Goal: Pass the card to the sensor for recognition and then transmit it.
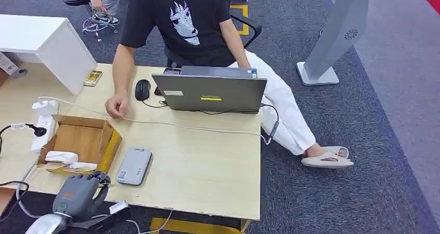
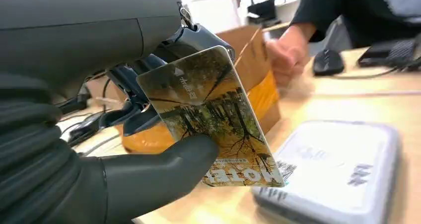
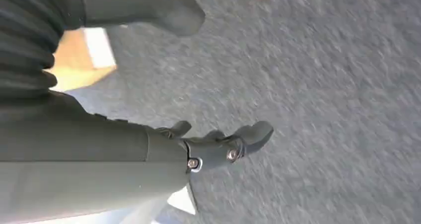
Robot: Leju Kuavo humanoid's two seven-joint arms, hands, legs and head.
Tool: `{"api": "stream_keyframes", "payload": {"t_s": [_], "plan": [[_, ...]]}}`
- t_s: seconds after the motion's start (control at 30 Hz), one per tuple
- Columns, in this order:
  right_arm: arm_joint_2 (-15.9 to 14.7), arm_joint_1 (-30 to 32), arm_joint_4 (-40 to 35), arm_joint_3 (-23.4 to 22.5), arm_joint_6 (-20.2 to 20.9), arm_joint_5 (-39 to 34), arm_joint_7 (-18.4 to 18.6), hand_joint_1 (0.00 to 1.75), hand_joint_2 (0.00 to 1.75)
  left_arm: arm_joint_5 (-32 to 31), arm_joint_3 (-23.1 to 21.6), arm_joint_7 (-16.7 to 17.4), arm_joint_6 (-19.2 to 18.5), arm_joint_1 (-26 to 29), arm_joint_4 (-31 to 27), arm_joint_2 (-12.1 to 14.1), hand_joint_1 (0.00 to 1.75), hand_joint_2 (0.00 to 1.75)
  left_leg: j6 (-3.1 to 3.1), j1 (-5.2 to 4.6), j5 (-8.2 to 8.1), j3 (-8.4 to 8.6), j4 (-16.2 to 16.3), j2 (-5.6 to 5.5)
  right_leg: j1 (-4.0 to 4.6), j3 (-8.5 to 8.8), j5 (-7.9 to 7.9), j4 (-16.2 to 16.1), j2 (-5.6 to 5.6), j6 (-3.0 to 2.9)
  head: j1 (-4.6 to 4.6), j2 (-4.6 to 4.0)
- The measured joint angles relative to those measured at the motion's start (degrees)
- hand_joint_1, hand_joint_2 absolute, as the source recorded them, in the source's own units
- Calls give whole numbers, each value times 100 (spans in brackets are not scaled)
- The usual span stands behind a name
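Head view, left hand: the left hand (image 1: 78, 191) sits at the lower left of the frame, at the near edge of the table (image 1: 207, 161), fingers curled.
Head view, sensor: a grey flat sensor (image 1: 134, 165) lies on the table just right of that hand, beside an open cardboard box (image 1: 78, 139).
Head view, person: a person in a black shirt (image 1: 176, 21) sits at the top centre behind a laptop (image 1: 210, 93), one hand (image 1: 117, 107) resting on the table near a black mouse (image 1: 142, 89).
Left wrist view, card: the card (image 2: 213, 117) (a tree scene printed in yellow and brown) is grasped by the left hand (image 2: 99, 134), the thick thumb (image 2: 164, 167) pressing its face and darker fingers (image 2: 134, 112) behind it.
Left wrist view, card's place: centre of the frame, held above the tabletop, its lower corner close to the sensor (image 2: 337, 172) at lower right; contact cannot be told.
Right wrist view, right hand: the right hand (image 3: 208, 144) hangs over grey carpet (image 3: 322, 85), fingers loose and apart, holding nothing.
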Motion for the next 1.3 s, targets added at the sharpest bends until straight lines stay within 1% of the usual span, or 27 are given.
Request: {"api": "stream_keyframes", "payload": {"t_s": [0.07, 0.2, 0.3, 0.63, 0.7, 0.73, 0.77, 0.8, 1.0, 1.07, 1.13, 1.23, 1.3], "plan": [[0, 38, -39, 61, 159, 116, -63, 0, 175, -41, 46, 6, 0, -65, 124, -33, 175, 175, 0, 0, 0, 0, 0, 2, 0, -1, 0, 0, 1, 0, 0, 0], [0, 68, -107, 98, 238, 218, -138, 0, 175, -72, 92, 4, -7, -112, 262, -76, 175, 175, 0, 0, 0, 0, 0, 4, 0, 0, 0, 0, 2, 0, 2, 0], [2, 79, -133, 91, 306, 494, -253, 0, 175, -98, 190, 20, -26, -162, 393, -135, 175, 175, 0, 0, 0, 0, 0, 3, 0, 2, 0, 0, 2, 0, 0, 0], [2, 78, -133, 89, 310, 566, -292, 0, 175, -105, 227, 28, -26, -184, 441, -153, 175, 175, 0, 0, 0, 1, 0, 2, 0, 3, 0, 0, 2, 0, 0, 0], [2, 75, -127, 61, 308, 786, -463, 0, 175, -140, 341, 11, -13, -260, 611, -218, 175, 175, 0, 0, 0, 1, 0, 2, 0, 3, 1, 0, 1, 0, 0, 0], [2, 72, -107, -18, 297, 960, -605, 0, 175, -208, 448, -48, 4, -341, 745, -330, 175, 175, 0, 0, 0, 0, 0, -2, 0, 5, 0, 0, -4, 0, 2, 0], [2, 69, -63, -73, 281, 1095, -754, 0, 175, -295, 450, -109, 15, -451, 863, -428, 175, 175, 0, 0, 0, -1, 0, -2, 0, 5, 0, 0, -3, 0, 2, 0], [2, 67, -6, -127, 266, 1176, -811, 0, 175, -312, 433, -118, 28, -543, 942, -492, 175, 175, 0, 0, 0, -1, 0, -3, 0, 5, 0, 0, -4, 0, 0, 0], [2, 68, 66, -204, 216, 1266, -822, 0, 175, -350, 359, -160, 66, -652, 1036, -570, 175, 175, 0, 0, 0, -1, 0, -4, 0, 5, 0, 0, -7, 0, 0, 0], [4, 64, 103, -208, 47, 1224, -736, 0, 175, -354, 273, -168, 85, -699, 1062, -586, 175, 175, 0, 0, 0, 0, 0, -4, 0, 6, 0, 0, -6, 0, -2, 0], [7, 63, 151, -189, -113, 1036, -609, 0, 175, -354, 204, -188, 109, -750, 1088, -586, 175, 175, 0, 0, 0, 0, 0, -4, 0, 6, 0, 0, -6, 0, 0, 0], [7, 60, 160, -62, -167, 732, -424, 0, 175, -354, 81, -219, 122, -855, 1130, -588, 175, 175, 0, 0, 1, 2, 0, -3, 0, 5, 1, 0, -5, 1, 0, 0], [7, 51, 160, 48, -173, 618, -398, 0, 175, -354, -33, -227, 122, -938, 1149, -608, 175, 175, 0, 0, 1, 3, 0, -3, 0, 6, 1, 0, -5, 1, -2, 0]]}}
